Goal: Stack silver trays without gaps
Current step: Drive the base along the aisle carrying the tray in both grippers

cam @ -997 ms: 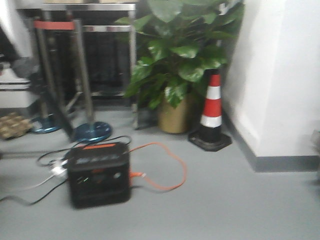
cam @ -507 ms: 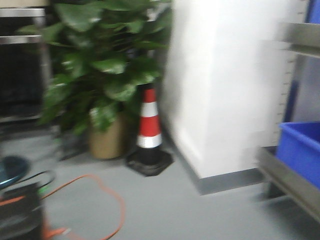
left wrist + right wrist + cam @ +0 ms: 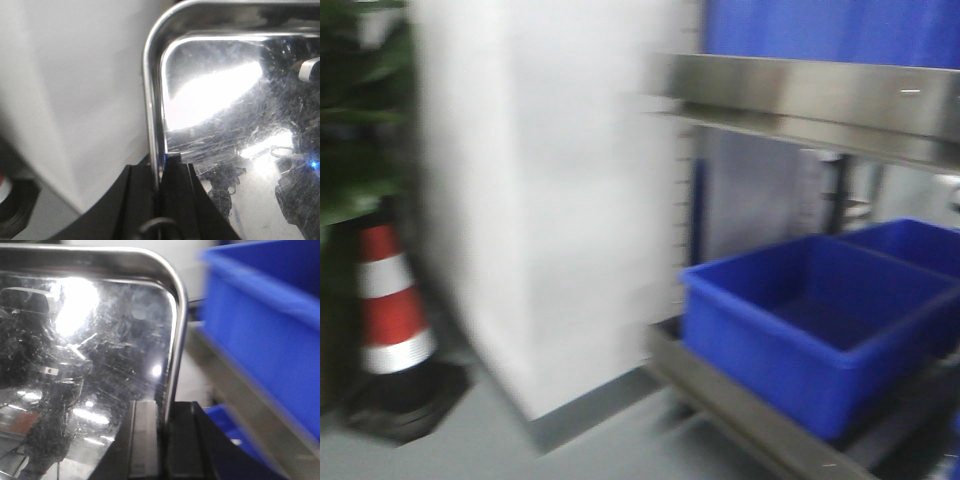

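**Steel tray rims pinched in both hands**

Stainless steel fills both wrist views. In the left one, the left hand is clamped shut on the thin out-turned rim of a shallow stainless-steel tray with rounded corners. One black finger lies outside the rim and the other inside, just below a rounded corner. A white wall stands behind the tray, and the black base of a traffic cone shows at the lower left.

In the right wrist view, the right hand likewise grips the rim of a scratched mirror-bright steel tray below its rounded corner. Whether this is the same tray cannot be told. Just beyond that rim, a blue plastic bin sits at the edge of a brushed-steel shelf.

The front view is blurred. Two blue bins stand side by side on the lower shelf, under a long steel band. To their left are the white wall, a red-and-white cone on the grey floor, and green leaves.
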`<control>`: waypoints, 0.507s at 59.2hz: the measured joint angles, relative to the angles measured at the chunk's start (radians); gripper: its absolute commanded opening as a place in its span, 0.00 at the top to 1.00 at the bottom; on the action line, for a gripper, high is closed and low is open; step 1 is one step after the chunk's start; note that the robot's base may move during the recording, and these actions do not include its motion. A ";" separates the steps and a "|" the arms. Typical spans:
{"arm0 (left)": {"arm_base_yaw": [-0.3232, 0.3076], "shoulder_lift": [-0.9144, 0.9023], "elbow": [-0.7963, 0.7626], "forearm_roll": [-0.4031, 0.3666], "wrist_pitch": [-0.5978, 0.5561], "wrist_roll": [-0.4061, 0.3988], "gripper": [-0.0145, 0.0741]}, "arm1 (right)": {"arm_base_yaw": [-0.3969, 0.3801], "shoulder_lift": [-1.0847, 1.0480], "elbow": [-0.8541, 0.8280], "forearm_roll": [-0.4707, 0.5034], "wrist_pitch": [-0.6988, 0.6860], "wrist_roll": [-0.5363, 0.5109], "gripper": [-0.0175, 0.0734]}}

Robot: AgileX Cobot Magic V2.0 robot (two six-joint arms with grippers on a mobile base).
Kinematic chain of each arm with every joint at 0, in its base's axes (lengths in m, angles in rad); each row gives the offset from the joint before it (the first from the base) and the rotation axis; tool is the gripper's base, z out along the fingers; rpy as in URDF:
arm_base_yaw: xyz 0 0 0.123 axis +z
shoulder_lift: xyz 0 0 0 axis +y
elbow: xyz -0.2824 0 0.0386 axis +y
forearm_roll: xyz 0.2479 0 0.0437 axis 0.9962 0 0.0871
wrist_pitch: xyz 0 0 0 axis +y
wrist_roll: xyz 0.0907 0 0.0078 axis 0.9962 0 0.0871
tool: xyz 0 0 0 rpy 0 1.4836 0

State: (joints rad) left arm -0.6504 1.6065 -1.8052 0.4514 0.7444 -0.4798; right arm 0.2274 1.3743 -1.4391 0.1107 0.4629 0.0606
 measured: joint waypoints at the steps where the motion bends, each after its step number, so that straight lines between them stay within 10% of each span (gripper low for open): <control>1: 0.000 0.000 0.000 0.000 -0.002 0.000 0.86 | 0.000 0.000 0.000 0.000 0.000 0.000 0.90; 30: 0.000 0.000 0.000 0.003 -0.006 0.000 0.86 | 0.000 0.000 0.000 0.000 0.000 0.002 0.90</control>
State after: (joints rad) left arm -0.6504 1.6065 -1.8052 0.4545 0.7385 -0.4798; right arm 0.2274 1.3743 -1.4391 0.1107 0.4629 0.0626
